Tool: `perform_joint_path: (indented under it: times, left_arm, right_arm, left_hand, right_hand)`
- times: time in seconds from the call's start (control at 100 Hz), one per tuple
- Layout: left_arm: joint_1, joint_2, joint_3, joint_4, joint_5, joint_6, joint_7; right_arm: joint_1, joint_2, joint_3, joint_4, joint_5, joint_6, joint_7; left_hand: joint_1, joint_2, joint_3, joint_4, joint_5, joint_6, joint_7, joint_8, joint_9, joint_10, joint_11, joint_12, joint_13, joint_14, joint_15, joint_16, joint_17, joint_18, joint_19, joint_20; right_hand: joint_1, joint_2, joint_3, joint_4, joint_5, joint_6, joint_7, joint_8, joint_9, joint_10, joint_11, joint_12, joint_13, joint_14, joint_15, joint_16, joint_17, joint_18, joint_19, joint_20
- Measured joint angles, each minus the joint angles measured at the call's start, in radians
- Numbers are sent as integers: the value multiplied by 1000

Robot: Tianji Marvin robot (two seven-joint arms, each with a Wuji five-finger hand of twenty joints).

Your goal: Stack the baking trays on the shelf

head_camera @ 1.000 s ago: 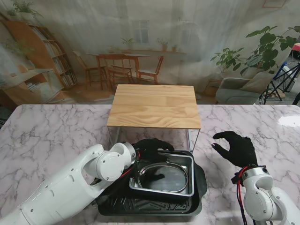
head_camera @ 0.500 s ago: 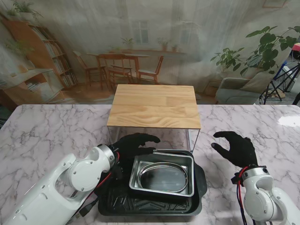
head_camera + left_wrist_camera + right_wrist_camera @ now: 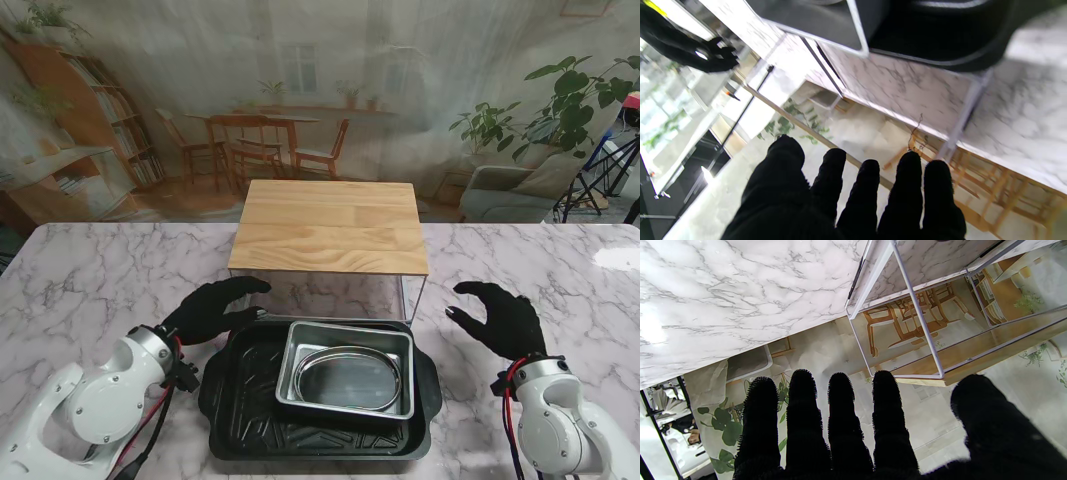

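The left hand (image 3: 212,308) hovers with its black-gloved fingers (image 3: 870,186) spread and slightly curled, holding nothing; its fingertips lie just beside the left rim of the black baking tray (image 3: 240,395), and whether they touch it cannot be told. In its wrist view the fingers stand apart with open space between them, and the dark tray edge (image 3: 940,43) lies just past them along with the corner of the metal tray (image 3: 826,23). To the right of this hand, the black tray sits flat on the marble table (image 3: 90,280), and nested inside it is the smaller silver tray (image 3: 348,376), which in turn holds a round metal ring or pan (image 3: 350,378). Farther from me than the hand, just beyond the trays, stands the shelf (image 3: 330,226), a light wooden top on thin white wire legs; its top bears nothing and the far end of the black tray reaches to its front legs.

The right hand (image 3: 500,318) floats well to the right of the trays, fingers wide and gently arched, thumb apart, gripping nothing and touching nothing. From its wrist camera the four fingers (image 3: 840,416) and thumb are splayed, with the wire frame of the shelf (image 3: 907,306) ahead of them and bare marble beside it
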Motion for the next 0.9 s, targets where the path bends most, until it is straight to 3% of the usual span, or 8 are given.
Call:
perform_joint_path:
  times: [0.16, 0.26, 0.4, 0.49, 0.57, 0.73, 0.77, 0.9]
  left_arm:
    - [38, -18, -58, 11, -11, 8, 126]
    - [54, -25, -90, 15, -20, 8, 122]
    - [91, -26, -120, 17, -26, 14, 123]
    - [121, -26, -132, 16, -81, 54, 119]
    - [148, -26, -141, 13, -118, 94, 108]
    - [181, -26, -144, 12, -114, 133, 81]
    - [191, -25, -143, 6, -114, 156, 73]
    - [217, -21, -125, -9, -107, 191, 68]
  right_arm:
    - [-10, -1, 2, -4, 0, -1, -8]
    - [-18, -1, 4, -12, 6, 1, 0]
    - [-29, -1, 4, -28, 24, 10, 16]
    - [-41, 0, 7, -52, 29, 41, 57]
    - [-53, 2, 10, -73, 23, 65, 82]
    - [-81, 7, 14, -109, -18, 123, 101]
    - [-87, 8, 14, -117, -24, 142, 104]
    - [-105, 10, 11, -128, -43, 173, 107]
  left_hand:
    - [0, 15, 0, 0, 0, 6, -6, 1, 2, 1, 18, 37, 0, 0, 0, 15, -6, 3, 0, 0]
    - [0, 15, 0, 0, -1, 11, -7, 1, 1, 4, 18, 38, 0, -1, 0, 23, 16, 1, 0, 13]
    - [-22, 26, 0, 0, -40, 72, -57, -16, 0, 63, -23, -18, 42, -8, -5, 9, 91, -13, 78, 27]
    - [-39, 27, 0, 0, -51, 120, -78, -37, 0, 102, -24, -45, 56, 11, 1, 1, 116, -14, 116, 38]
    - [-52, 27, 0, 0, -51, 150, -83, -46, 0, 102, -24, -45, 79, 22, 45, 2, 137, -12, 155, 55]
    - [-76, 27, 0, 0, -51, 181, -84, -47, 16, 118, 15, 8, 99, 50, 132, 86, 159, 14, 240, 91]
    - [-76, 27, 0, 0, -50, 188, -84, -47, 28, 139, 15, 16, 107, 59, 153, 109, 166, 25, 259, 103]
    - [-90, 27, 0, 0, -22, 192, -70, -12, 74, 137, 64, 79, 144, 80, 227, 193, 202, 52, 351, 146]
  right_hand:
    - [0, 0, 0, 0, 0, 0, 0, 0, 0, 1, 0, -6, 0, 0, 0, 0, 13, 0, -4, 0]
    - [0, 0, 0, 0, -19, 12, -10, -23, 0, 24, -13, -18, 0, 0, 0, 0, 34, -13, -4, 0]
    - [0, 0, 0, 0, -17, 88, -24, -37, -1, 64, -36, -22, 2, 0, 0, 0, 59, -25, 25, 0]
    - [-12, -1, 0, 0, -17, 125, -24, -37, 2, 74, -33, -20, 34, 23, 52, 18, 98, -28, 64, 0]
    - [-53, 14, -7, 0, -16, 135, -24, -38, 15, 87, 11, -2, 61, 38, 126, 52, 147, -28, 112, 12]
    - [-107, 39, -41, 0, -5, 147, -37, -38, 55, 101, 71, 19, 132, 61, 240, 120, 222, -17, 209, 57]
    - [-126, 53, -64, 0, 20, 149, -47, -38, 69, 110, 75, 21, 142, 71, 249, 138, 223, 1, 231, 70]
    - [-138, 81, -135, 0, 99, 149, -33, -10, 93, 111, 91, 51, 159, 74, 317, 191, 224, 14, 285, 108]
